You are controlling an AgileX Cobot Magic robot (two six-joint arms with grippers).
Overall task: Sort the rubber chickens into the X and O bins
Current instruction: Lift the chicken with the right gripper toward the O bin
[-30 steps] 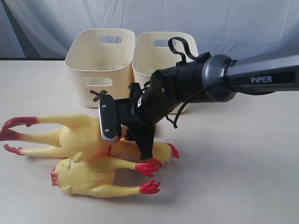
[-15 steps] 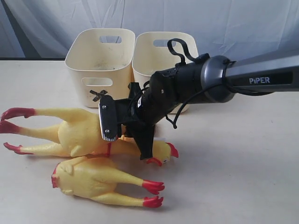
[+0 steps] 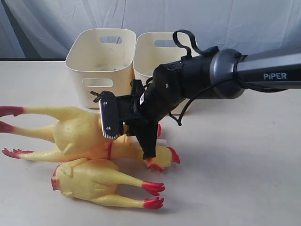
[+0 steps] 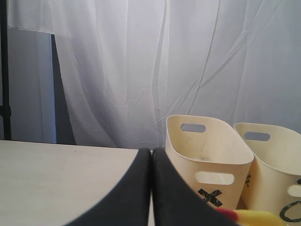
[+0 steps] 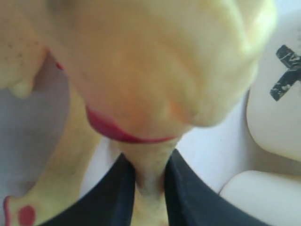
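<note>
Since one second ago the large chicken (image 3: 75, 134) has been raised a little in the exterior view, and its red feet still reach the picture's edge. The second chicken (image 3: 89, 181) has come free from it and its legs lie lower on the table (image 3: 235, 179).

Nearest to the camera, this second chicken lies alone, head to the left and feet to the right, just beside the large one. Behind it the large chicken is stretched out, and as far as I can see its body is off the table, above another chicken. My right gripper (image 3: 128, 139) is closed around its neck. In the right wrist view (image 5: 149, 165) the two black fingers squeeze the neck from both sides, just past the red ring. Something small, white and red shows behind the gripper, but I cannot tell what it is.

My left gripper (image 4: 151, 160) waits away from the work, its fingers pressed together on nothing.

Farther back the X bin (image 3: 101, 61) and the O bin (image 3: 160, 52) stand side by side before the curtain (image 3: 225, 23). No chicken shows in the X bin, and the arm hides part of the O bin.

I judge that the first pickup is in hand: the grasp is made, the lift has just begun. Next I must raise the arm high enough for the long body and legs to clear a rim. The soft neck may stretch or slip, so I would lift slowly.
</note>
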